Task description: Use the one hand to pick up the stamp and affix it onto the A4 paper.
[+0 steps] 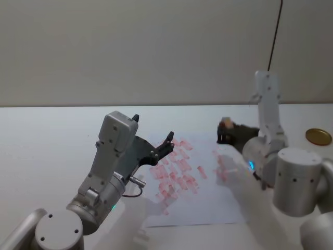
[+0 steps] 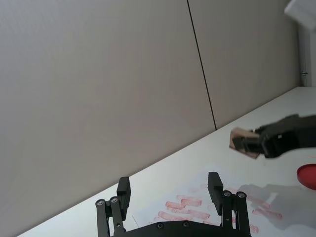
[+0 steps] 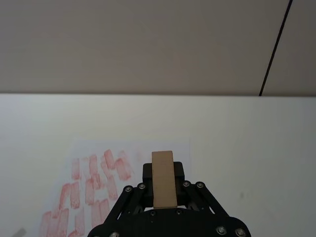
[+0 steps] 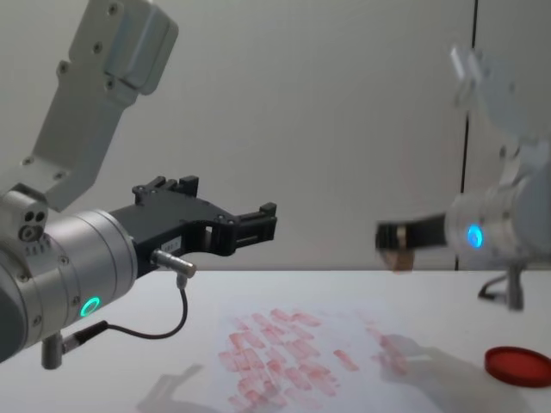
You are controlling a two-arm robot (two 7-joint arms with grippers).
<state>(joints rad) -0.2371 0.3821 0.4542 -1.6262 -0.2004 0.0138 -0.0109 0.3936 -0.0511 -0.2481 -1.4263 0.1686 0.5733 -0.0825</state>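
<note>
The right hand [image 1: 225, 133] was clenched on the stamp [image 3: 163, 185], the wooden block pinched between its two fingers and held raised in the air over the right part of the A4 paper [image 1: 203, 203], clear of the sheet. The paper lay flat on the white worktop [image 1: 47, 135], covered in red prints. The left hand [image 2: 169, 182] hovered above the paper's left side, fingers spread and grasping nothing. A red ink pad [image 4: 519, 365] sat on the worktop to the paper's right.

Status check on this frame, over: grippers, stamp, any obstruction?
Right gripper shut on stamp, raised near paper's right edge. Left gripper open, hovering over paper's left side. Nothing between stamp and paper.
</note>
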